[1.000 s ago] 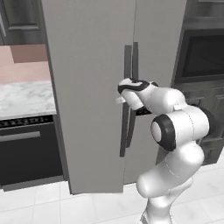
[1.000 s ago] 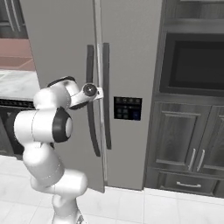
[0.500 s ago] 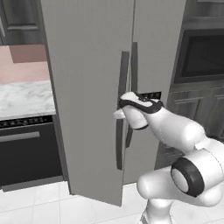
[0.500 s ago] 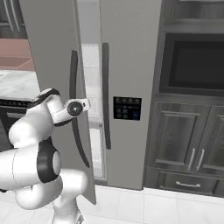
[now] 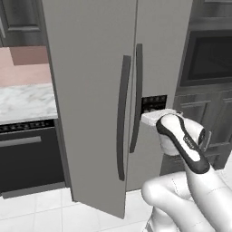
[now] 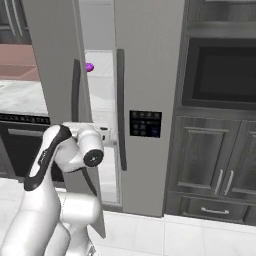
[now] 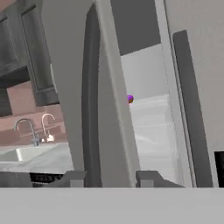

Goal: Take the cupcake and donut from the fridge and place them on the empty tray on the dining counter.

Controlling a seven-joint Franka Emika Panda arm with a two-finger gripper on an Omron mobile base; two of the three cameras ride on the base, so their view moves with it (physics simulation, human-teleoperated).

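Pincer (image 7: 109, 178) open and clear of the long dark handle (image 7: 90, 109) of the fridge's left door (image 6: 55, 75); in hand view the two finger tips (image 7: 74, 178) sit either side of the door edge w/ the handle running up from between them. Right base view: hand at approx mid-height of that handle, white arm (image 6: 60, 200) rising from lower left. Left base view: wrist (image 5: 181, 140) is right of the two handles, pincer itself in front of the right door.

Fridge (image 5: 113, 68): tall matte grey, left door swung partly open toward the robot, right door (image 6: 147, 75) shut, its own dark handle (image 6: 121, 110) vertical just right of the gap. Through the gap: white interior & translucent shelves (image 6: 102, 75).

Donut (image 6: 90, 67): purple-magenta, on an upper shelf inside fridge, seen just past the open door's edge; also a small purple bit in hand view (image 7: 130, 99). Only part of it visible. Cupcake: can't make it out.

Outward: dark control panel (image 6: 145, 123) on right door. Right of fridge, dark cabinets w/ built-in oven (image 6: 222, 75) & drawers below. Left of fridge, marble counter (image 5: 27, 102) over a black oven (image 5: 29, 158); sink w/ faucet (image 7: 30, 131) farther left in hand view. Floor white tile (image 6: 165, 235).
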